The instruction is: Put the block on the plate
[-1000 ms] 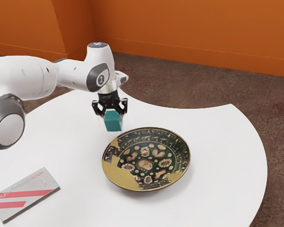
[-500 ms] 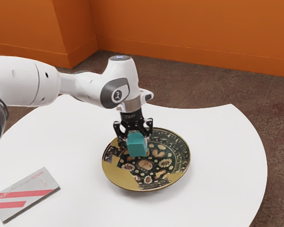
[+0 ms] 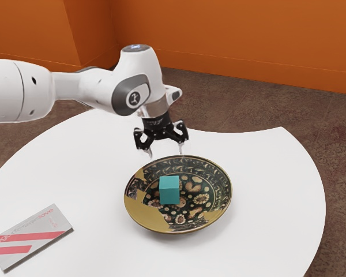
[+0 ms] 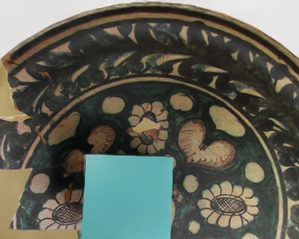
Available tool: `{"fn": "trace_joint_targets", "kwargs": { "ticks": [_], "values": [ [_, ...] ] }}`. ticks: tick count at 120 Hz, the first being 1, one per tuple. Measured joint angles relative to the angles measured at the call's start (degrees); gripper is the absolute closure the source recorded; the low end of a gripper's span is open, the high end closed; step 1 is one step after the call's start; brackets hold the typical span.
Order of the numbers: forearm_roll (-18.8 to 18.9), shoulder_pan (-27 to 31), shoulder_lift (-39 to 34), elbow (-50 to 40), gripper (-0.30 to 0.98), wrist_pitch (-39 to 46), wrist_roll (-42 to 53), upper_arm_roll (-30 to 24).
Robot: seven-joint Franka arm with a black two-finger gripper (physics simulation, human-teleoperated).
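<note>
Clock read off the exterior view, plate as dial, twelve at its far rim. The small teal cube-shaped block (image 3: 169, 193) sat upright inside the round, dark green patterned plate with plain gold patches (image 3: 147, 217), just off centre toward ten o'clock. Black two-finger gripper (image 3: 166, 153) hung apart from it, over the stretch between eleven and twelve, fingers spread and nothing between them. Long flat grey box with red stripes (image 3: 32, 236) lay on the white curved-edge table (image 3: 271, 184), well apart from the plate, out between eight and nine. Step in hand, by my judgement: the clearing-away after release — placing itself looked done. Next move called for lifting the hand straight up and off, fingers kept wide, so that neither brushed the block or caught the rim; no regrasp seemed needed. Hard to make out: how high the fingertips stood over the plate, the camera angle flattening that gap. Hidden: the block's underside and the bit of pattern beneath it, so the seating was inferred from its level stance. In the wrist view the frame cut off part of the block (image 4: 128, 199) — and part of the plate too. Small lettering on the box, mostly unreadable.
</note>
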Motion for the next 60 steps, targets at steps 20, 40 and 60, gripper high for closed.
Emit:
{"fn": "trace_joint_targets", "kwargs": {
  "ticks": [20, 40, 60],
  "values": [
    [3.55, -0.07, -3.38, 0.91, 0.02, -3.21, 3.1, 3.23],
    [7.62, 0.11, -8.09, 0.81, 0.01, -6.82, 8.56, 6.14],
    [9.4, 0.16, -13.56, -1.67, 0.0, -11.56, 12.79, 6.47]
  ]
}}
